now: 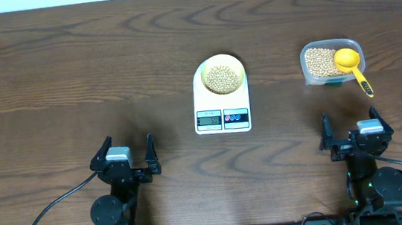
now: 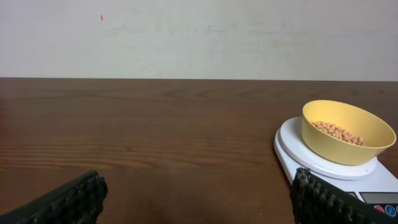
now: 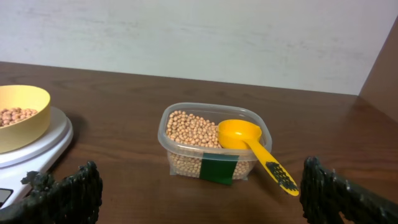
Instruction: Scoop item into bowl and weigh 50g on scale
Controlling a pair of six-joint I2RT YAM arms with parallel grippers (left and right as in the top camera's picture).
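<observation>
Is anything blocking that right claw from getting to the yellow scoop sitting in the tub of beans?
Nothing visible does. Only bare table lies between the open right claw and the scoop, whose handle sticks out over the near rim of the tub, toward the claw.

A pale yellow bowl (image 1: 205,72), upright and part-filled with tan beans (image 1: 223,79), sits on the white scale (image 1: 201,103)'s round platform, mid-bench (image 1: 70,81); the scale's display and three buttons face front.
</observation>
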